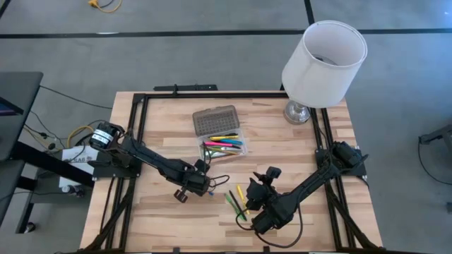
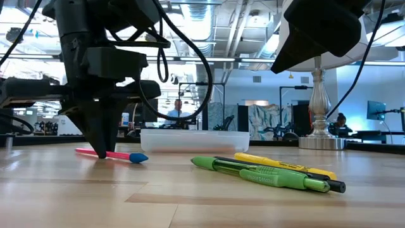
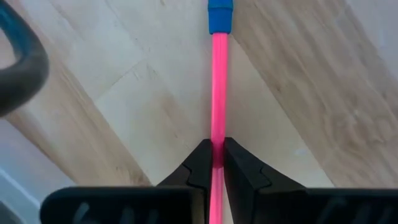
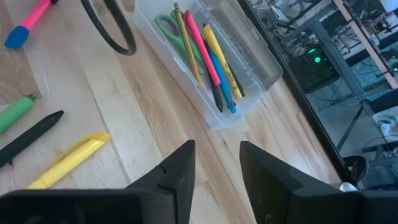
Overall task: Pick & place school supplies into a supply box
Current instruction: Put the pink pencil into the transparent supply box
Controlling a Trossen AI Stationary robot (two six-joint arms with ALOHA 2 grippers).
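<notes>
Both arms are dark — near-black links with chunky joint housings and black cables looping loosely along them. The left tool (image 3: 217, 163) ends in two matte black wedge-shaped fingers (image 3: 244, 171); the right tool (image 4: 216, 163) has the same angular black fingers (image 4: 176, 169). A round black motor cap (image 1: 104, 135) marks the left arm's base.

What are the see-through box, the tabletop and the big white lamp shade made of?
The box looks like clear, glossy plastic: the pens inside show through its walls. The tabletop looks like light wood in joined strips, with visible grain and a smooth, faintly shiny finish. The lamp shade seems matte white fabric or paper; which one cannot be told. Its base looks like polished metal.
</notes>
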